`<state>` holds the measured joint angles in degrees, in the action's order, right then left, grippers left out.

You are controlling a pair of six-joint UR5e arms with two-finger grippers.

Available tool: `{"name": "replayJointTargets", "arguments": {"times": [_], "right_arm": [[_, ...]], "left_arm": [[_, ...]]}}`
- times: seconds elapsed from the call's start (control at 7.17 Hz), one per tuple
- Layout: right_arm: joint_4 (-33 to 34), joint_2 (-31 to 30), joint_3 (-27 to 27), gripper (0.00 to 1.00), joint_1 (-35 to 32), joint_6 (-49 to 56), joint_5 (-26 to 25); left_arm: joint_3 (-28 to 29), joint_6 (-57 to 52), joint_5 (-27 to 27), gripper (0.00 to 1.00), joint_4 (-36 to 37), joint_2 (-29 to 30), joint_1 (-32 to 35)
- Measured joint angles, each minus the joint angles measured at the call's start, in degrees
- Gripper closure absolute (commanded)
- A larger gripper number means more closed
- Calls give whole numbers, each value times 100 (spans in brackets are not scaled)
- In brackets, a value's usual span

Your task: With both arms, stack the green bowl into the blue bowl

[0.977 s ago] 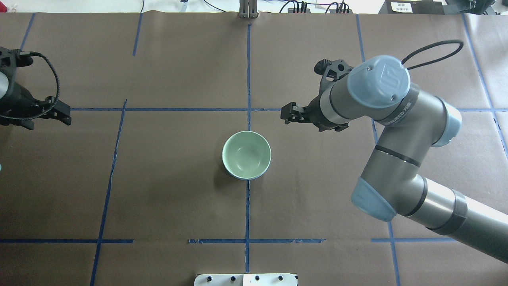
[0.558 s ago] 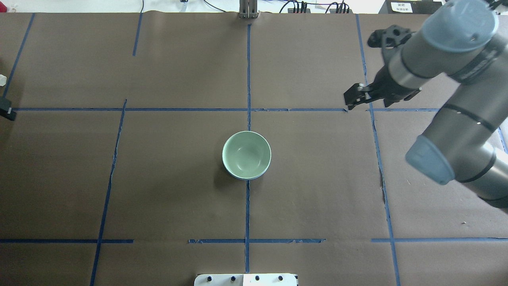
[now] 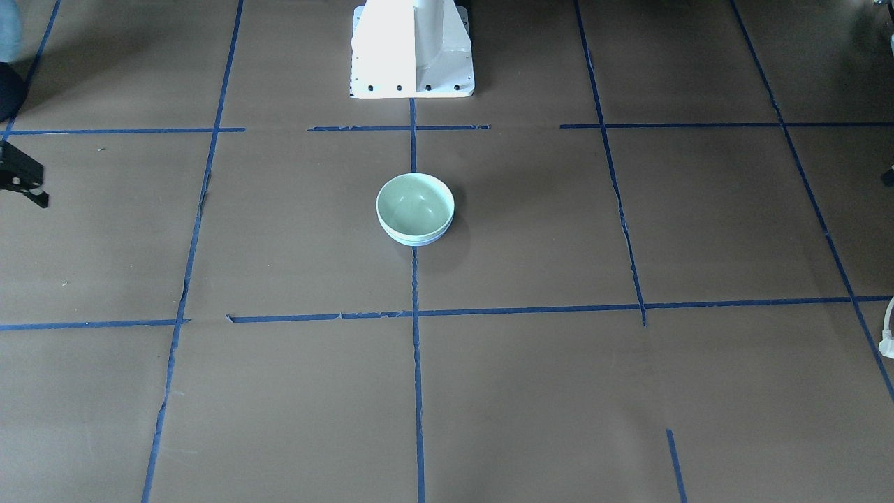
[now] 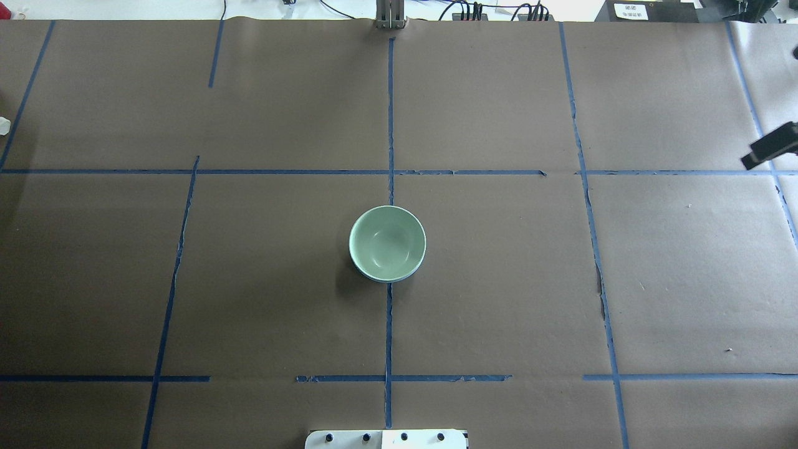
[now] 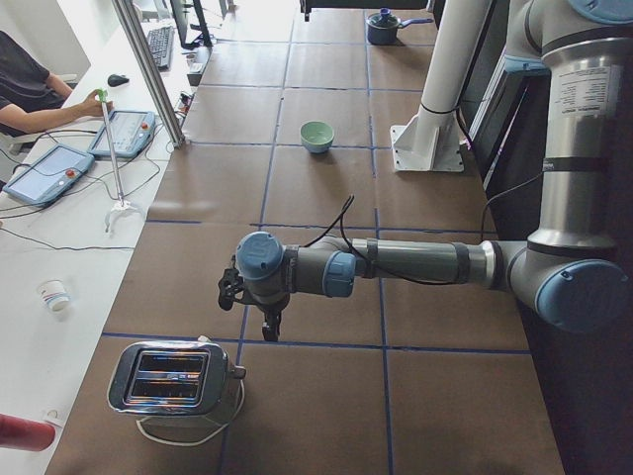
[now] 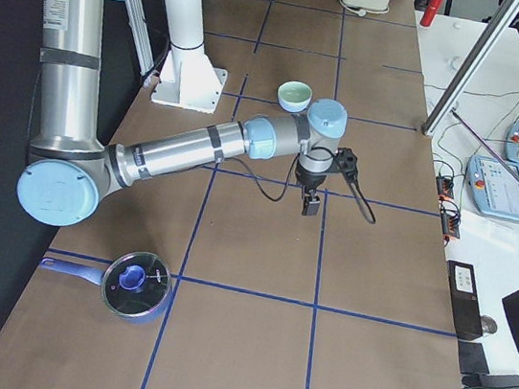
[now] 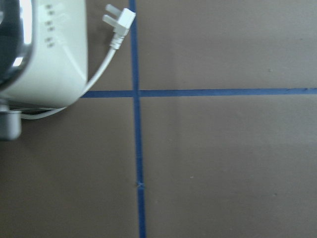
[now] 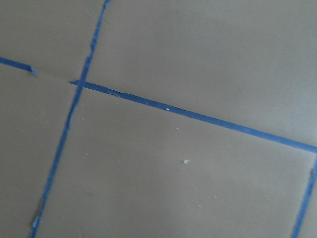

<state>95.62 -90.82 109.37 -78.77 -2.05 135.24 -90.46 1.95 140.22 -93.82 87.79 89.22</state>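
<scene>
From across the table: green bowl [image 3: 415, 202] nested upright inside blue bowl [image 3: 417, 241], only a thin pale rim peeping out beneath it, both planted mid-table on the centre tape line [image 3: 414, 286], well in from all four edges, with the white base [image 3: 412, 56] at the robot-side edge straight behind. From overhead: same nested pair at the middle, broad brown tabletop [image 4: 499, 93] running out to either end; right gripper [image 4: 770, 148] just poking in at the right-hand end, well apart from the bowls, too little of it showing to tell how wide it stands or whether it grips anything. From the left end: left gripper [image 5: 269, 331] pointing down over that end of the table, near a toaster [image 5: 173, 376] parked by the operator-side corner, far from the bowls; cannot tell from here how open it is. From the right end: right gripper hanging fingers-down by a tape crossing [image 6: 325, 196], between the bowls and a lidded pot [image 6: 136, 285] near the robot-side corner, touching neither. Left wrist camera: looking straight down on the toaster's side and its loose plug [image 7: 119, 22] lying against a tape line. Right wrist camera: brown paper and crossing tape.
</scene>
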Motion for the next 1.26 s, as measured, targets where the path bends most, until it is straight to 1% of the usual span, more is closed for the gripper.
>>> {"name": "replayJointTargets", "arguments": {"times": [0.14, 0.28, 0.42, 0.7, 0.84, 1.26], "right_arm": [[-9, -211, -172, 0, -318, 303, 184], [-16, -282, -293, 0, -470, 423, 261], [-17, -332, -359, 0, -541, 465, 211], [-6, -376, -440, 0, -770, 523, -240], [4, -379, -544, 0, -880, 541, -352], [3, -386, -870, 0, -1065, 547, -273]], "left_arm": [[86, -71, 6, 0, 107, -36, 96], [101, -97, 5, 0, 250, -56, 176], [91, -111, -17, 0, 334, -61, 267], [76, -263, -73, 0, 379, -65, 392], [96, -417, -130, 0, 386, -63, 401], [70, -541, -461, 0, 398, -61, 374]]}}
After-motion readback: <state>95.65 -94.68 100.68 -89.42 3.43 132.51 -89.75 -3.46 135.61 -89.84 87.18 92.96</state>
